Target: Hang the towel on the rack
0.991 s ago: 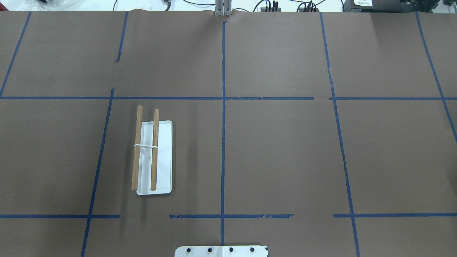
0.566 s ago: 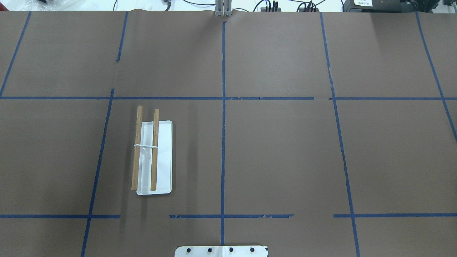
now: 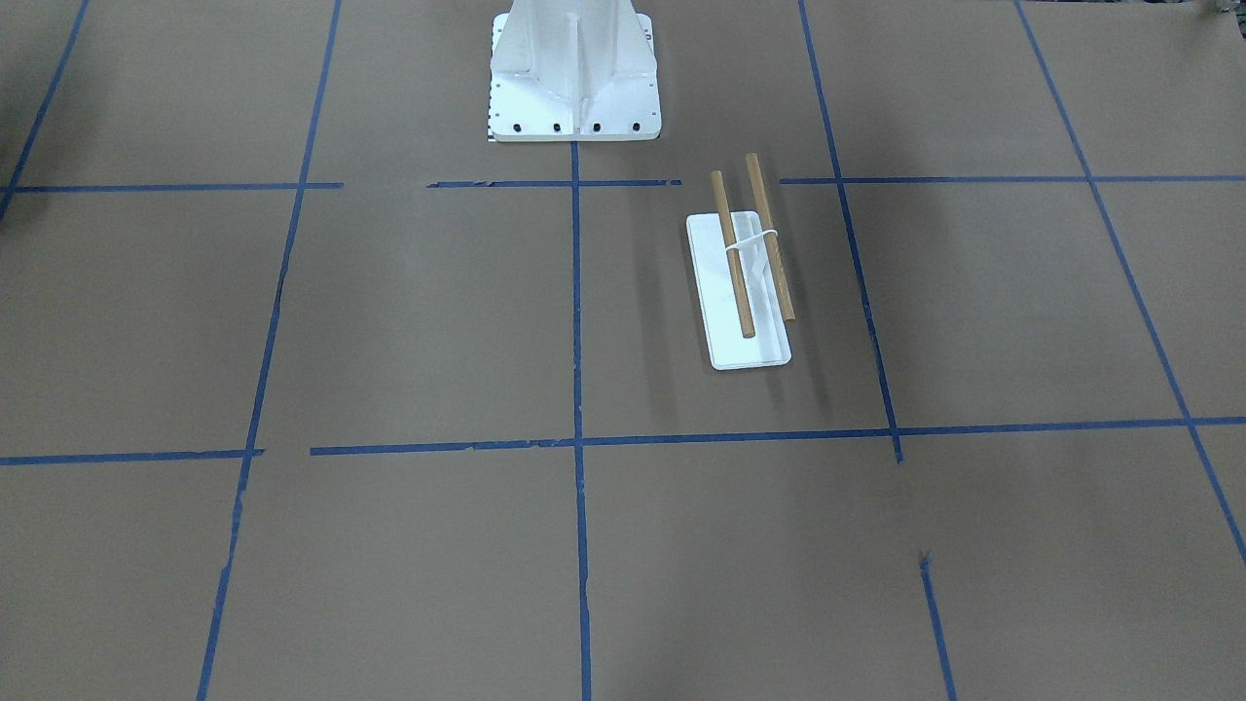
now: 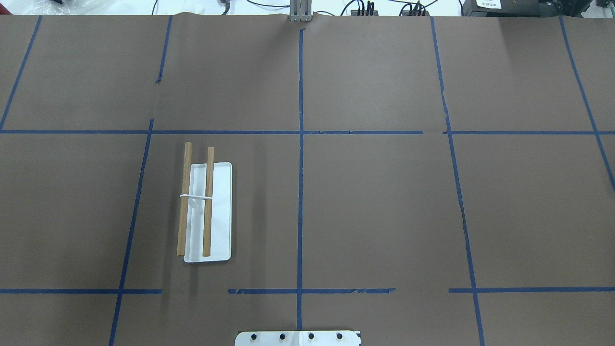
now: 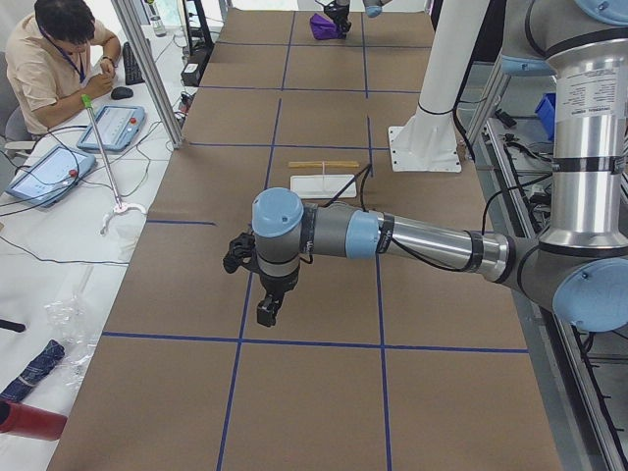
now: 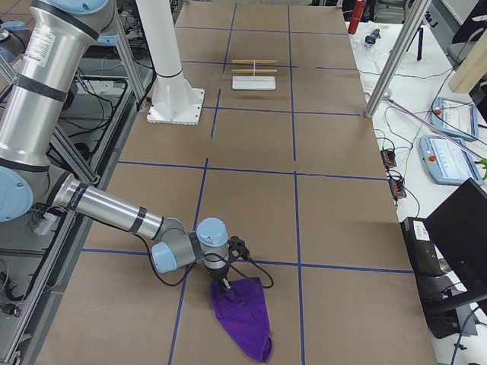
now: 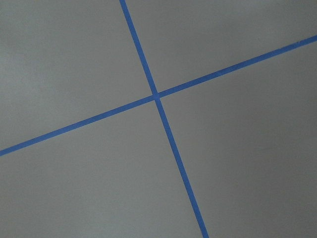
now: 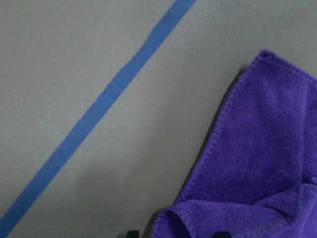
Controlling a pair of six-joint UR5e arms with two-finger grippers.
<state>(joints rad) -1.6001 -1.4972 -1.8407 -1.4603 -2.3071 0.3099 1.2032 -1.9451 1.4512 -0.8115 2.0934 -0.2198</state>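
Note:
The rack (image 4: pixel 204 206) has two thin wooden dowels on a white support over a small white tray base, left of the table's middle. It also shows in the front view (image 3: pixel 745 263) and both side views (image 5: pixel 324 167) (image 6: pixel 255 65). The purple towel (image 6: pixel 243 315) lies at the table's far right end. My right gripper (image 6: pixel 226 289) is down on the towel's pointed top corner. In the right wrist view a raised fold of the towel (image 8: pixel 262 163) sits between the two dark fingertips. My left gripper (image 5: pixel 260 312) hangs over bare table at the left end; I cannot tell if it is open or shut.
The large white bolted pedestal (image 3: pixel 574 78) stands at the robot's side of the table. Blue tape lines (image 4: pixel 300 144) grid the brown surface. An operator (image 5: pixel 59 59) sits beyond the table's far edge with tablets and cables.

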